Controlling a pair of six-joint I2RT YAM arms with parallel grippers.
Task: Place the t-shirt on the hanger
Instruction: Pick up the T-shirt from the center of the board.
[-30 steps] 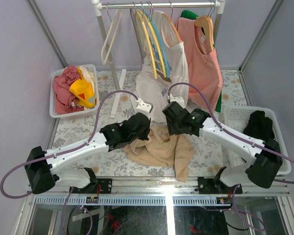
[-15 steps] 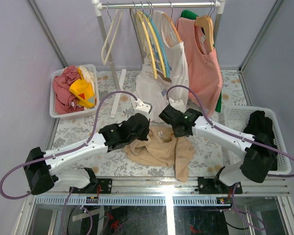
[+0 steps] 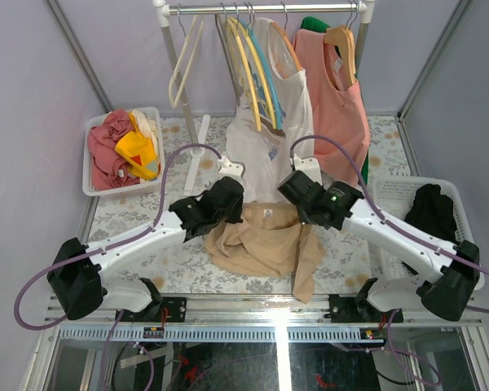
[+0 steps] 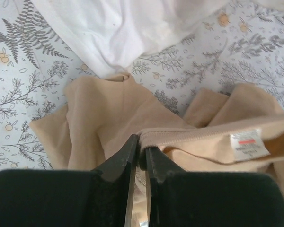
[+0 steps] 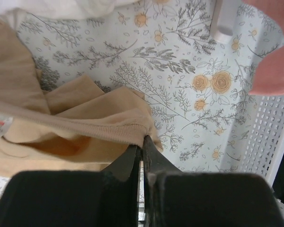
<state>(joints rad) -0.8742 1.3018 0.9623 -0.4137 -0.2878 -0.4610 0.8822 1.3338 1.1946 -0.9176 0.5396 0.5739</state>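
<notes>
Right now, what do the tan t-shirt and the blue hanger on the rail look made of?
Probably cotton jersey for the t-shirt: soft, matte, with a ribbed neckband and limp folds. Likely plastic for the hanger: smooth, even light-blue, thin moulded arm; its hook is too small to judge.

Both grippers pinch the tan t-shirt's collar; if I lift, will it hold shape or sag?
Probably sags: the t-shirt lies crumpled in soft folds. The collar looks stretched between the left gripper and right gripper, so only that edge likely stays straight.

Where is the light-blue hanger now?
Top view: the hanger hangs on the back rail, centre, between the yellow hangers and the white shirt.
</notes>
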